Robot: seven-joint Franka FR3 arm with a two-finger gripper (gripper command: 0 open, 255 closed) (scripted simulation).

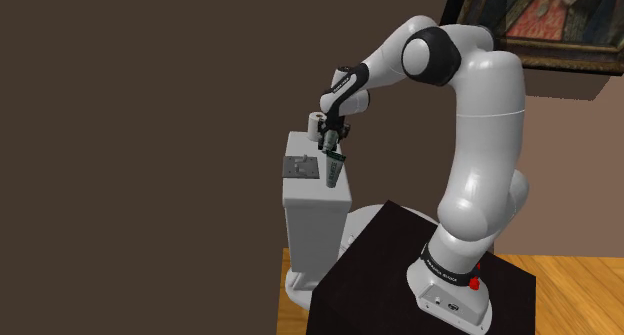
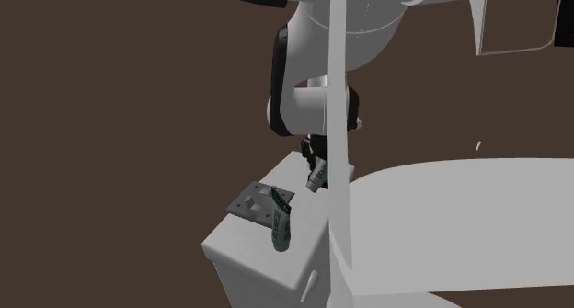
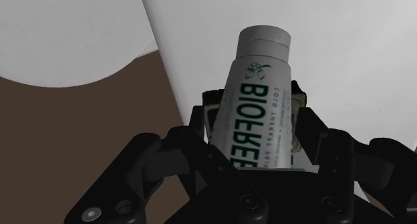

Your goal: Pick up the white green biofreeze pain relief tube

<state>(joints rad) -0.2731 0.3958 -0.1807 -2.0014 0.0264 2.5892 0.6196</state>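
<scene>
The white Franka arm (image 1: 480,133) reaches over the white counter (image 1: 315,213). The black pincer (image 3: 257,132) is clamped on the white-and-green Biofreeze tube (image 3: 260,82), over the counter top, cap pointing away from the pincer. A second tube (image 2: 281,229) stands on the counter.

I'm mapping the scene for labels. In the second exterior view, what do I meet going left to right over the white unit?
flat grey piece → standing green-and-white tube → Biofreeze tube, clasped in the end effector
</scene>
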